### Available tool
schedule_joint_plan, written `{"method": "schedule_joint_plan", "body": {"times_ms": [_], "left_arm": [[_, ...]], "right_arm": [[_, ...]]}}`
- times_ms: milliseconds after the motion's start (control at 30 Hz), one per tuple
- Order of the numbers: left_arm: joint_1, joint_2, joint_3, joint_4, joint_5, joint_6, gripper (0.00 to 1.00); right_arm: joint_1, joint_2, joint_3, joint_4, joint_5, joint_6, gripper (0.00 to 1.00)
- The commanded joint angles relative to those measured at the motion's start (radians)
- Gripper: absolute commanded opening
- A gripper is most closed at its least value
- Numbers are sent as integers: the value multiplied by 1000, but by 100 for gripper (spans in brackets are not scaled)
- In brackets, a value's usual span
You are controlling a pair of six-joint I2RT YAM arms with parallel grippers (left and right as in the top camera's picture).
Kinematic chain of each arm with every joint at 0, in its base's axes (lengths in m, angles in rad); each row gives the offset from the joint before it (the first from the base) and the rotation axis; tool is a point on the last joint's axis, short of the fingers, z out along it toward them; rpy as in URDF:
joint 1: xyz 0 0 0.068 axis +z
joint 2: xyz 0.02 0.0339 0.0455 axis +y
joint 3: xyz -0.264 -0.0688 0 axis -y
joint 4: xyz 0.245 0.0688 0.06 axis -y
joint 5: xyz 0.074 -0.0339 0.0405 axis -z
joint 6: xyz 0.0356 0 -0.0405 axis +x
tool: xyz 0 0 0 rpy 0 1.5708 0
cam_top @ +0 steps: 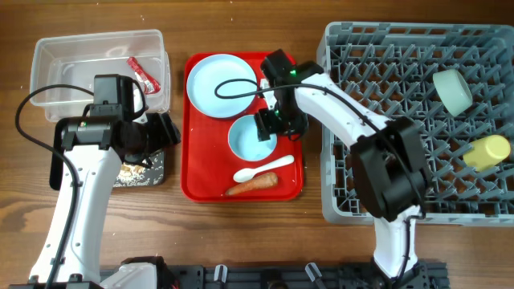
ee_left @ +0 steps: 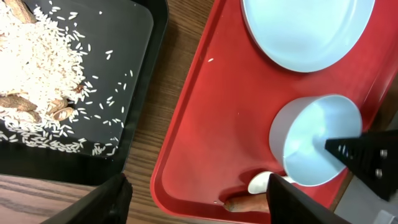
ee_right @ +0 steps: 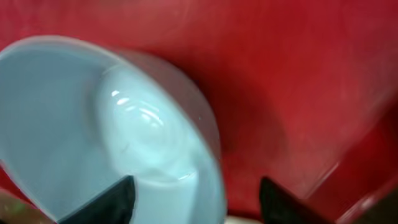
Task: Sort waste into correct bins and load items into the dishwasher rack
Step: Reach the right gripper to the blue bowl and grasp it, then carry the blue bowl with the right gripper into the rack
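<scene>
A pale blue bowl (cam_top: 247,141) sits on the flat red tray (cam_top: 201,181), with a pale blue plate (cam_top: 218,84) behind it and a white spoon (cam_top: 265,168) and orange carrot piece (cam_top: 250,186) in front. My right gripper (cam_top: 271,122) is open and straddles the bowl's rim (ee_right: 205,124), one finger inside and one outside. My left gripper (cam_top: 167,128) is open and empty over the red tray's left edge (ee_left: 186,137). The black tray (ee_left: 140,93) holds white rice and brown nuts. The red wrapper (cam_top: 143,72) lies in the clear tub (cam_top: 48,60). The grey rack (cam_top: 345,185) holds a second bowl (cam_top: 454,90) and the yellow cup (cam_top: 488,151).
The left wrist view also shows the plate (ee_left: 305,31), the bowl (ee_left: 311,143), the spoon's tip (ee_left: 260,182) and the carrot's end (ee_left: 245,203). Bare wood table (cam_top: 241,241) runs between the trays and along the front.
</scene>
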Motion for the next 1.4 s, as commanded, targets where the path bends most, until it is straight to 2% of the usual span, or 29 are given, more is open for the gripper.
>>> {"method": "schedule_joint_plan", "body": {"times_ms": [0,133,333,500,633,767,867,967,1067,1133,1233,1300,1367], "left_arm": [[5,-14,12,-2,1,-2,70],[5,-14,12,-5,1,-2,69],[5,-14,12,-5,1,-2,69],[5,-14,12,-5,2,-2,69],[5,-14,12,-5,1,-2,69],[5,-14,12,-5,1,-2,69],[5,-14,12,-5,1,-2,69],[5,-14,12,-5,1,-2,69],[5,-14,12,-5,1,-2,69],[5,-14,12,-5,1,-2,69],[5,-14,12,-5,1,-2,69],[5,-14,12,-5,1,-2,69],[5,-14,12,-5,1,-2,69]], "right_arm": [[1,14,4,22,76,72,49],[0,14,4,30,134,108,30],[1,14,4,29,128,109,20],[1,15,4,30,102,105,4],[-1,9,6,52,106,67,4],[-18,-69,43,26,208,56,4],[-55,-229,47,26,342,55,4],[-112,-404,47,50,580,52,4],[-179,-502,47,117,824,2,4],[-226,-512,46,188,1099,-27,4],[-275,-492,37,284,1394,-26,4],[-319,-465,16,362,1492,-26,4],[-370,-412,15,382,1505,-26,4]]}}
